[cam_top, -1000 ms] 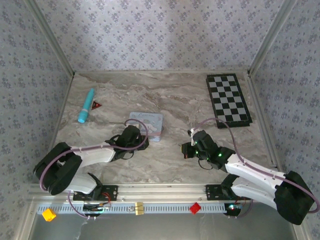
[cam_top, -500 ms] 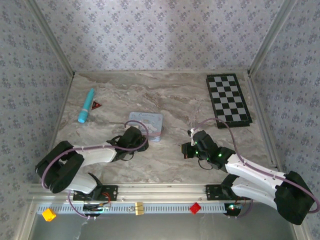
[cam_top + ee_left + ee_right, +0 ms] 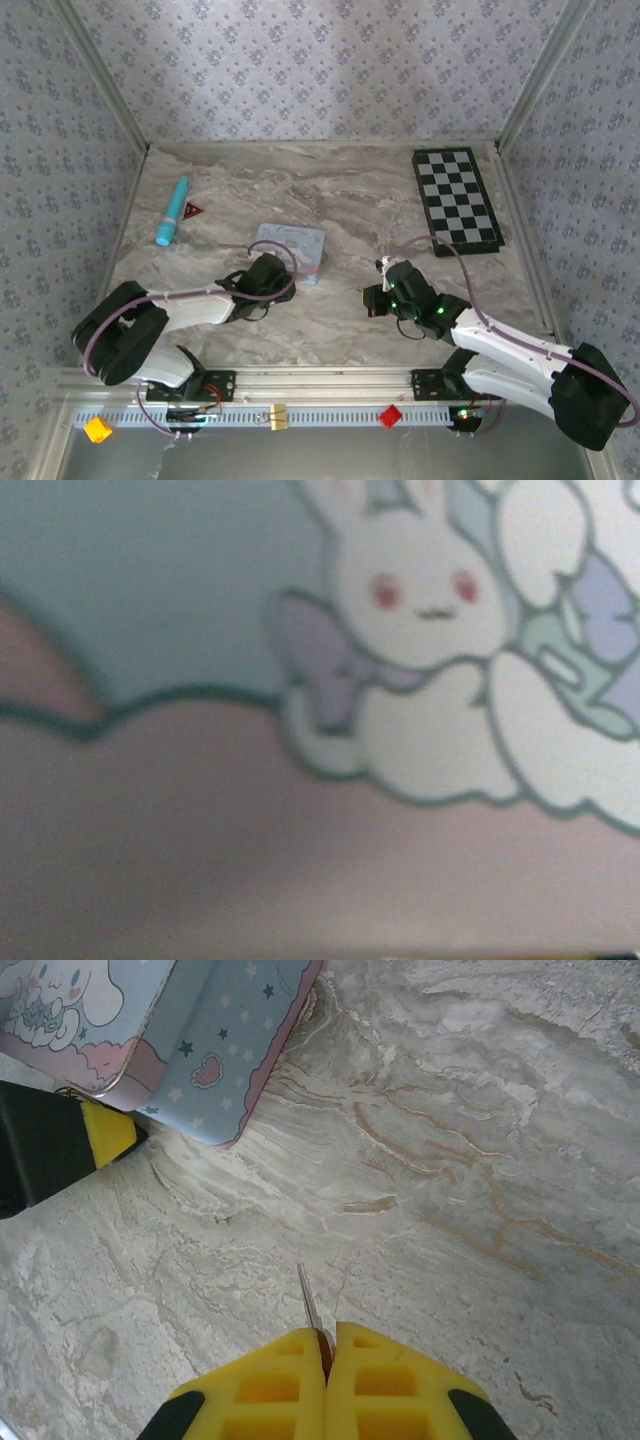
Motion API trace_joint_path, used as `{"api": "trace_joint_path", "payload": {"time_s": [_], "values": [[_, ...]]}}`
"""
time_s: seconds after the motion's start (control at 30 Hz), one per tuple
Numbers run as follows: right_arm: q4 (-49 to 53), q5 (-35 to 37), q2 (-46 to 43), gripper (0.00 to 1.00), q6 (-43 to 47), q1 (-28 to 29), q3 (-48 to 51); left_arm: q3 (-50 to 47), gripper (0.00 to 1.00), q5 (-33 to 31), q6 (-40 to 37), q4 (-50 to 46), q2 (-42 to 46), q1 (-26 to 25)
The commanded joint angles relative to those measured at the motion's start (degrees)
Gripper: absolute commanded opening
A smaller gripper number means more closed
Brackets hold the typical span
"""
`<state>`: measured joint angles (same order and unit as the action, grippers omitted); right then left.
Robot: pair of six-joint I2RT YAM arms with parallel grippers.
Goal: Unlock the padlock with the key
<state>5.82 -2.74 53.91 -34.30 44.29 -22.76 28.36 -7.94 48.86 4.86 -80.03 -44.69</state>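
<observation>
The right claw (image 3: pixel 328 1345) was clenched on the key (image 3: pixel 309 1305), its thin blade jutting over the bench (image 3: pixel 470 1140) near the tin (image 3: pixel 225 1045). The left claw (image 3: pixel 278 272) sat at the tin's near edge; its grip couldn't be told.

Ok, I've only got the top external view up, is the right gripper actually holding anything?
Observer: Yes. The right gripper is shut on a thin silver metal blade, likely the key.
Operator: What's in front of it?
Observer: Ahead-left, a corner of the pale blue cartoon-printed tin box, with a yellow-padded black finger of the left gripper beside it.
Operator: And the left wrist camera?
Observer: Very close to the tin: a blurred white rabbit print.
</observation>
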Motion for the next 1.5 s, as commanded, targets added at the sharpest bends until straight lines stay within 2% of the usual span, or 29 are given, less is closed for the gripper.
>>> {"api": "trace_joint_path", "payload": {"time_s": [0.0, 0.1, 0.33, 0.43, 0.57, 0.73, 0.8, 0.97, 1.23, 1.47], "values": [[1.51, 1.22, -0.98, 0.00, -0.06, 0.27, -1.92, -0.50, 0.41, -5.08, 0.50, -5.99, 3.03, 0.31], [2.06, 1.41, -0.98, 0.00, 0.38, 0.18, -2.44, -0.59, 0.45, -5.80, -0.06, -7.13, 3.79, 0.47], [2.79, 1.41, -1.17, 0.00, 0.92, 0.00, -3.22, -1.20, 0.42, -6.67, 0.05, -7.97, 4.41, 1.46], [2.72, 1.32, -1.18, 0.00, 0.84, 0.01, -3.04, -1.64, 0.48, -7.04, -1.41, -7.58, 5.37, 2.20], [2.49, 1.03, -0.74, 0.00, 0.99, -0.05, -3.32, -0.73, 0.57, -3.60, -8.72, -3.84, 5.01, 2.77], [2.81, 1.19, -0.89, 0.00, 1.26, -0.08, -3.60, 1.20, 0.62, 0.88, -19.71, -1.88, 3.72, 2.87], [2.87, 1.26, -0.87, 0.00, 1.26, -0.08, -3.43, 1.92, 0.62, 0.72, -22.43, -2.27, 3.12, 2.93], [2.74, 1.29, -1.17, 0.00, 1.08, -0.11, -2.99, 1.65, 0.71, 0.79, -26.23, 1.10, 1.64, 3.89], [3.30, 1.34, -1.35, 0.00, 1.17, -0.17, -3.08, 8.59, 0.73, 3.90, -28.65, 4.11, -7.02, 5.23], [3.95, 1.91, -3.09, 0.00, 0.82, -0.26, -2.38, 9.09, 0.65, 5.01, -27.35, 6.20, -9.17, 6.10]]}}
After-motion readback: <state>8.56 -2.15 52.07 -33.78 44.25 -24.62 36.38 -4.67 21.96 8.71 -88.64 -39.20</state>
